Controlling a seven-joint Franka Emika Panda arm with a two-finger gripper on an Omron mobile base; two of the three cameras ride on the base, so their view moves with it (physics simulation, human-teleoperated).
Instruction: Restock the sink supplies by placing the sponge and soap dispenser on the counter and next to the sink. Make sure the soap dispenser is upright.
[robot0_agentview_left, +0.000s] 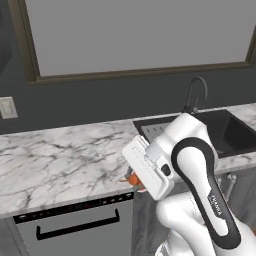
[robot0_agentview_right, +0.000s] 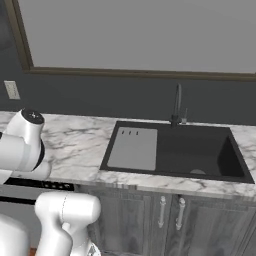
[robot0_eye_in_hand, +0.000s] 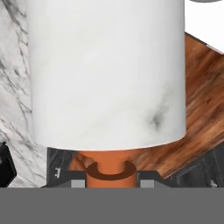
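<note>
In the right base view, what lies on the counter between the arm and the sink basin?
Nothing: in the right base view the counter is bare marble from the arm to the rim of the sink. The sink's flat grey drain area sits at that near end.

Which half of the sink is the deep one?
The dark basin, on the right in the right base view, drops down between sloping walls. The other half, the drain board, is flat and lighter grey.
</note>
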